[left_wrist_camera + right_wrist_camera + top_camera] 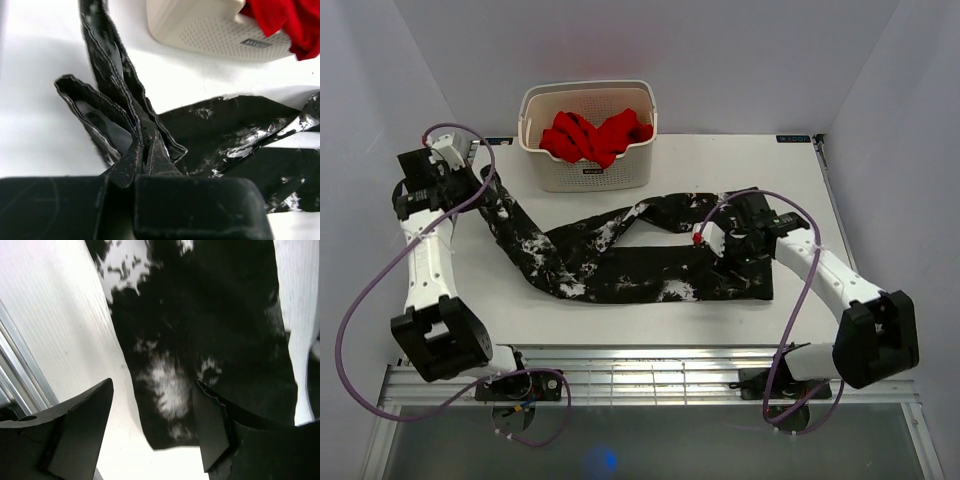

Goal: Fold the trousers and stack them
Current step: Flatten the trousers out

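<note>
The black, white-speckled trousers [620,262] lie stretched across the table from far left to right. My left gripper [472,172] is at the far left, shut on a bunched, hemmed end of the trousers [125,107] and holding it up off the table; the cloth is pinched between the jaws of this gripper [142,156]. My right gripper [708,246] hovers over the right part of the garment. In the right wrist view it [152,386] stands open, just above a corner of the trousers [210,315], with nothing held.
A cream plastic basket [588,172] stands at the back centre with a bright red garment [595,135] in it; the same basket [210,30] is close behind the lifted cloth. A metal rail [650,365] runs along the near edge.
</note>
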